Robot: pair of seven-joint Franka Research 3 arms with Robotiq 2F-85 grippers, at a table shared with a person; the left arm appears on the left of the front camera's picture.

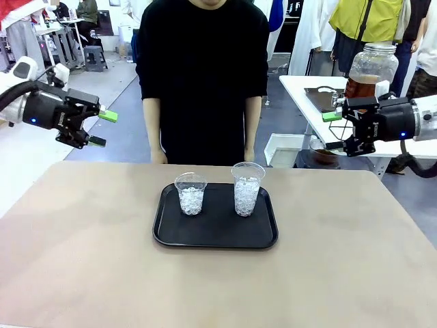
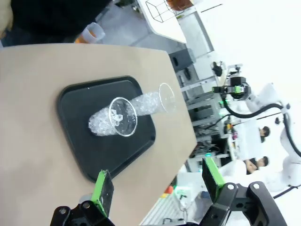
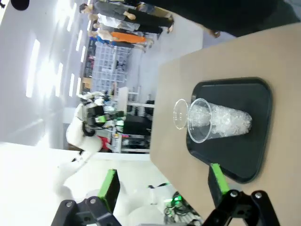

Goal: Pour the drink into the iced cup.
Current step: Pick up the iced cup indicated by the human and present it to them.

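A black tray (image 1: 215, 234) lies at the middle of the tabletop (image 1: 82, 260), a little nearer the far edge, with its long sides parallel to that edge. Two clear cups packed with ice stand in the tray's far half, both upright with the long axis vertical and the open mouth up. The shorter iced cup (image 1: 190, 196) is toward the tray's far-left corner and the taller iced cup (image 1: 247, 191) toward its far-right corner, and they stand apart from each other. The drink (image 1: 360, 87), amber-brown, fills the lower part of a clear lidded jar (image 1: 374, 60). The jar stands upright off the tabletop, beyond its far-right corner, behind the right arm and over a white side table (image 1: 300, 85). Its base is hidden by the arm, so what it rests on cannot be told. The left gripper (image 1: 102, 128) hangs raised near the far-left corner, fingers pointing toward the middle — jaws spread wide, nothing between them. The right gripper (image 1: 333, 130) mirrors it near the far-right corner, just in front of the jar — jaws likewise wide apart and holding nothing. A person (image 1: 201, 75) in black stands at the far edge behind the tray, arms down, hands at the tabletop's edge.
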